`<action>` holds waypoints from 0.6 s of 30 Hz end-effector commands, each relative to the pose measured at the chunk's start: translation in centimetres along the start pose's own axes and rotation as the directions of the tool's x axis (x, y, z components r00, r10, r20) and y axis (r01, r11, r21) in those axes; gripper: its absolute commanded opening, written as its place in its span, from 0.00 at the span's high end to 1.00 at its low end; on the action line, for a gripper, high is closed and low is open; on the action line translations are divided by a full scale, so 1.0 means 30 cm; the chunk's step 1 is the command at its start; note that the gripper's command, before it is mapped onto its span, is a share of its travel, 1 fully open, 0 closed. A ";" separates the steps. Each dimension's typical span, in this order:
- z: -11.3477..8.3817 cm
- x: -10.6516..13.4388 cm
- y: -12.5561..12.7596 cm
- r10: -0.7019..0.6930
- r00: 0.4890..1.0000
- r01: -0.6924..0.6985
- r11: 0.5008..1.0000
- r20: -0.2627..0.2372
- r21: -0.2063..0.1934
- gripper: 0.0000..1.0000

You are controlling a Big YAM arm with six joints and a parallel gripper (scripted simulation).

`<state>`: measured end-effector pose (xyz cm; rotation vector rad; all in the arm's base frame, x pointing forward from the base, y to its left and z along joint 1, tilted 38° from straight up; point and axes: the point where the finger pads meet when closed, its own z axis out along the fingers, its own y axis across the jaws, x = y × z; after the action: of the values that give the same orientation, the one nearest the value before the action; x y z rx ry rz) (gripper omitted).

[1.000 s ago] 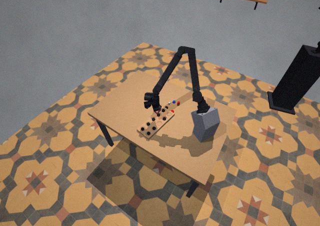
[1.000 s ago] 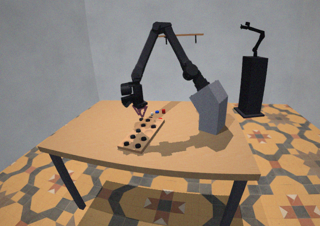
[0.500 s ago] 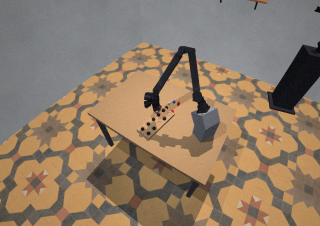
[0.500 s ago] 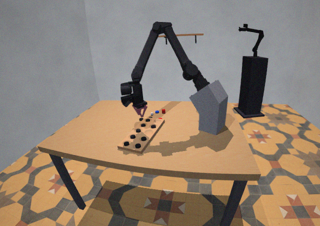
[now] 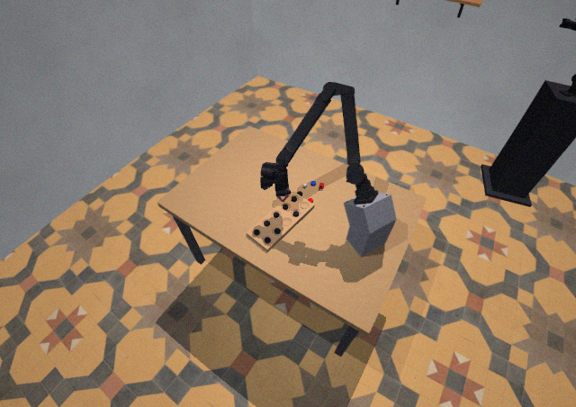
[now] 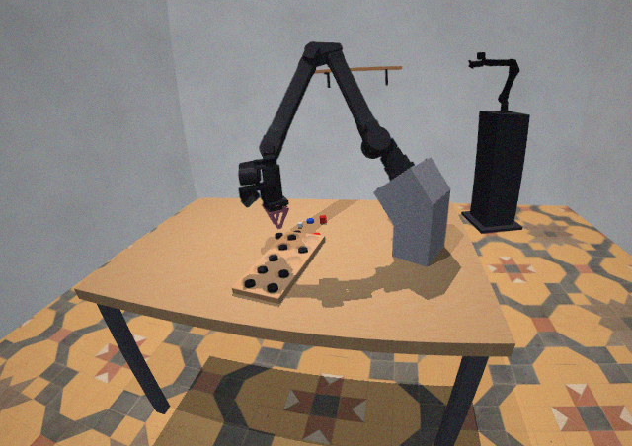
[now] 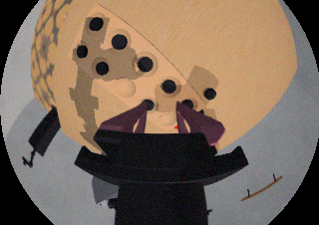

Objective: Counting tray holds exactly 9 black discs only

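The counting tray (image 5: 268,248) (image 6: 255,295) lies flat on the table. Several of its pockets hold black discs, such as one at its near end (image 5: 267,239) (image 6: 273,287). Two pockets are empty: one mid-row (image 5: 286,221) (image 7: 125,88) and one at the far corner (image 5: 304,204) (image 7: 166,119). One loose black disc (image 6: 278,235) (image 7: 209,94) lies on the table just off the far end; another (image 5: 299,193) lies near it. My gripper (image 6: 277,225) (image 7: 161,105) is partly open and empty, above the tray's far end. In the top view it hides the first loose disc.
Beyond the tray's far end lie a blue piece (image 5: 312,183) (image 6: 310,220), a red piece (image 5: 321,185) (image 6: 323,219) and a small whitish piece (image 5: 305,185) (image 6: 299,225). Another red piece (image 5: 310,200) (image 6: 316,234) lies close to the tray's far corner. The arm's grey base (image 5: 369,226) stands right.
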<state>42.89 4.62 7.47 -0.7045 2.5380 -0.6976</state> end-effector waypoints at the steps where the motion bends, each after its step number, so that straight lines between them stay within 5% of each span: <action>1: -0.019 -0.032 -0.009 0.028 0.999 -0.028 1.000 0.026 0.003 0.56; 9: -0.021 -0.030 -0.023 0.037 0.999 -0.037 0.999 0.027 0.008 0.56; 10: -0.030 -0.012 -0.125 0.195 0.980 -0.195 0.981 0.032 0.009 0.56; 18: -0.010 -0.015 -0.064 0.156 0.988 -0.156 0.988 0.015 -0.007 0.56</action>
<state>43.29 2.11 8.67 -0.5035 2.5568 -0.6535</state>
